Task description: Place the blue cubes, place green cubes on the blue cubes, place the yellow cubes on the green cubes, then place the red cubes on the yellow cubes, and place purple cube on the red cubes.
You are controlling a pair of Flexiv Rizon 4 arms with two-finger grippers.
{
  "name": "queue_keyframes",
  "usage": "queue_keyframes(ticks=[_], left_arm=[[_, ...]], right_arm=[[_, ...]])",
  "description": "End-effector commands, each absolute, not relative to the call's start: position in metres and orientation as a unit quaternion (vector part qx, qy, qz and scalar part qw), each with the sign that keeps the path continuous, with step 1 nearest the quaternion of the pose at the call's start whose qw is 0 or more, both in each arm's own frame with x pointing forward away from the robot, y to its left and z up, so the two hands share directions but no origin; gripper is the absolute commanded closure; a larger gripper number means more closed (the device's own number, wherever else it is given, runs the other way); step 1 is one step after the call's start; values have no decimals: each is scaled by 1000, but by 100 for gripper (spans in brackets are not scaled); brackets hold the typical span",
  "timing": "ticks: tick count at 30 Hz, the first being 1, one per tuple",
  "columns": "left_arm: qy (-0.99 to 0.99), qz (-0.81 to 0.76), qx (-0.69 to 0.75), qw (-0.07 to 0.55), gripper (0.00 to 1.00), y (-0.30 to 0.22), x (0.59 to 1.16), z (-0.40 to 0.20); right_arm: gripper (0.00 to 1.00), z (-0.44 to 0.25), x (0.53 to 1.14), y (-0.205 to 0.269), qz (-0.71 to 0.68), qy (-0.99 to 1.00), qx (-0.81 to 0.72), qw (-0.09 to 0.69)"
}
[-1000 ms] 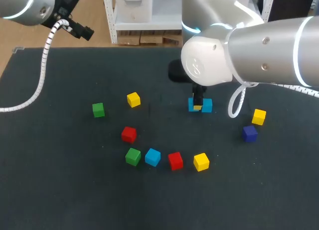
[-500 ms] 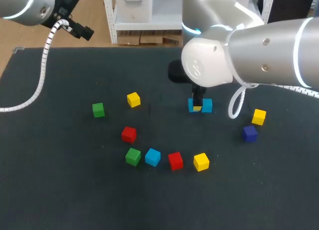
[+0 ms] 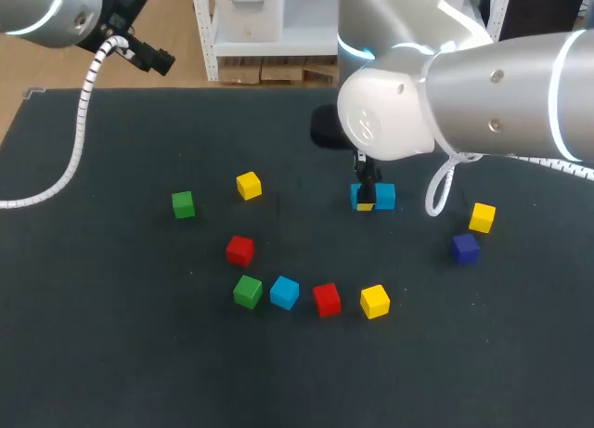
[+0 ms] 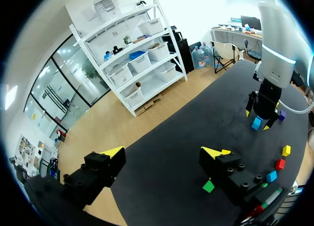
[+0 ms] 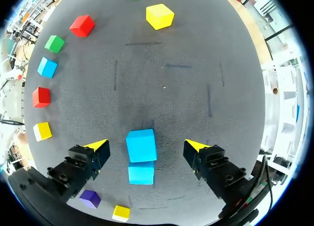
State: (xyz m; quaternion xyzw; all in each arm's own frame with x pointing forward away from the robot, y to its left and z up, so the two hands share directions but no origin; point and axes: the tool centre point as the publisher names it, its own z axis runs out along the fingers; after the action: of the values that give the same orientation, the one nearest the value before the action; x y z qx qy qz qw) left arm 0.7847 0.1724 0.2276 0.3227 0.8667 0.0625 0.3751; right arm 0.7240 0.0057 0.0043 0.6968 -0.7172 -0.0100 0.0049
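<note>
You're in a robot lab.
Your right arm (image 3: 483, 94) hangs over a dark table (image 3: 111, 354), with coloured cubes (image 5: 47, 67) scattered ahead of its gripper (image 5: 145, 144).

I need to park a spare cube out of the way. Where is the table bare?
Bare: the wide near strip in front of the row from green cube to yellow cube; also the far left, behind the lone green cube. Crowded: around the right gripper and the blue pair under it.

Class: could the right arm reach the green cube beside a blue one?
Probably yes: the green cube lies uncovered, the right gripper has open jaws; a blue cube crowds one side.
</note>
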Motion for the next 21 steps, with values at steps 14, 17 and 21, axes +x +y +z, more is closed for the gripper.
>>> queue_keyframes(ticks=[14,17,21], left_arm=[[866,61,324,375,0,174,785,228],[866,61,324,375,0,174,785,228],[866,61,324,375,0,174,785,228]], right_arm=[[62,2,722,9,-8,-713,701,9],[63,2,722,9,-8,-713,701,9],[65,2,721,9,-8,-714,700,10]])
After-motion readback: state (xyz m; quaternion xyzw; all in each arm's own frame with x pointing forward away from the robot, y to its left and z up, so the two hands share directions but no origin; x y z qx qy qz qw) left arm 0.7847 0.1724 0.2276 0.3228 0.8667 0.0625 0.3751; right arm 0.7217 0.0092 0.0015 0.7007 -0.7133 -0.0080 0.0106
